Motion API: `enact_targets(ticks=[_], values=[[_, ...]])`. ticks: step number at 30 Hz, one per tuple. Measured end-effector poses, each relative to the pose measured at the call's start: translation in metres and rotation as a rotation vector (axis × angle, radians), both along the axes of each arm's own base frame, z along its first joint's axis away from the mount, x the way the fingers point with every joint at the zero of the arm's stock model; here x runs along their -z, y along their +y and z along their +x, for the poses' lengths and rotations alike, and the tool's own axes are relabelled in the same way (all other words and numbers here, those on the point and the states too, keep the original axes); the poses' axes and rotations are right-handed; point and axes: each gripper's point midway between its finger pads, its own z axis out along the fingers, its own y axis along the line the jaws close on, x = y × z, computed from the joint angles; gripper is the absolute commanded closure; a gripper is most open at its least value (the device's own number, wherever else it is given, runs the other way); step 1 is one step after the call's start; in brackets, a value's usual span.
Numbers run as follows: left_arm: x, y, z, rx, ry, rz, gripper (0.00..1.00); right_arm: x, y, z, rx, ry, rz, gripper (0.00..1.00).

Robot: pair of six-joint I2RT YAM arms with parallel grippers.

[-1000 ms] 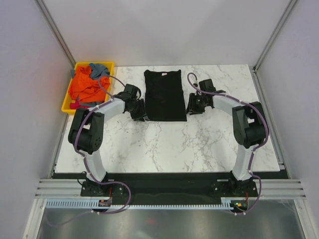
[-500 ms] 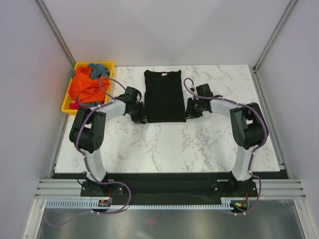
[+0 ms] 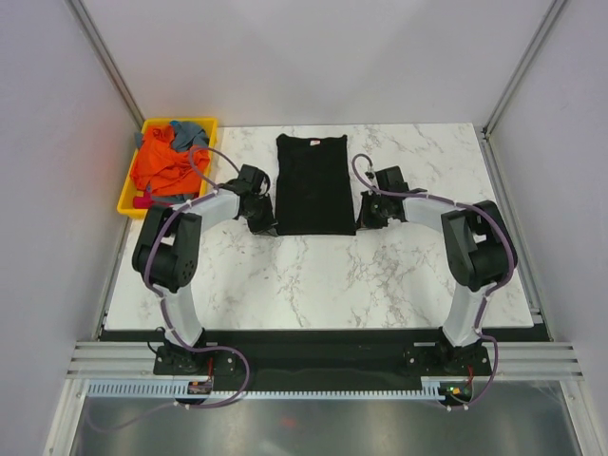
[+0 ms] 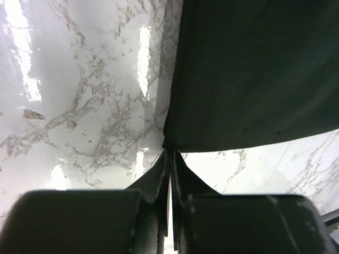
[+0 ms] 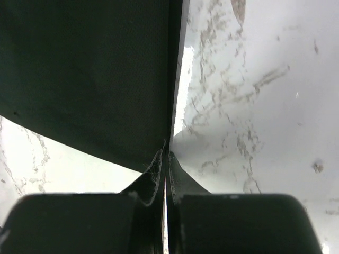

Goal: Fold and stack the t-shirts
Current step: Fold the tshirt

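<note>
On the marble table (image 3: 323,275), seen from above, the black shirt (image 3: 311,185) lies flat as a narrow rectangle, collar at the far end, its sleeves apparently folded in. The left gripper (image 3: 267,221) and right gripper (image 3: 364,218) sit at its two near corners, one on each side, so the hem can be pulled flat along the table, away from the collar. The orange shirt (image 3: 157,166) and grey-blue shirt (image 3: 193,131) lie bunched in the yellow tray (image 3: 126,203) at far left. In the left wrist view the fingers are pressed together, the near-left corner nipped at their tips. In the right wrist view the fingers are likewise closed tight on the near-right corner, the cloth beyond lying flat on the marble
</note>
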Motion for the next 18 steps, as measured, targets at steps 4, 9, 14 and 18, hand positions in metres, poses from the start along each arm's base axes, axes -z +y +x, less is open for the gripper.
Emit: enact_targets(ticks=[4,9,14,18], values=[[0.005,-0.004,-0.004,0.014,0.009,-0.01,0.98,0.0,-0.008,-0.012,0.032,-0.002,-0.022,1.0],[0.005,-0.007,-0.025,0.016,0.01,-0.015,0.98,0.0,-0.02,-0.042,0.078,0.001,-0.038,1.0],[0.007,-0.017,-0.076,0.055,0.048,-0.001,0.98,0.002,-0.038,-0.077,0.133,0.01,-0.07,1.0],[0.009,-0.027,-0.112,0.087,0.071,0.0,0.69,0.002,-0.051,-0.109,0.159,0.032,-0.088,0.95]])
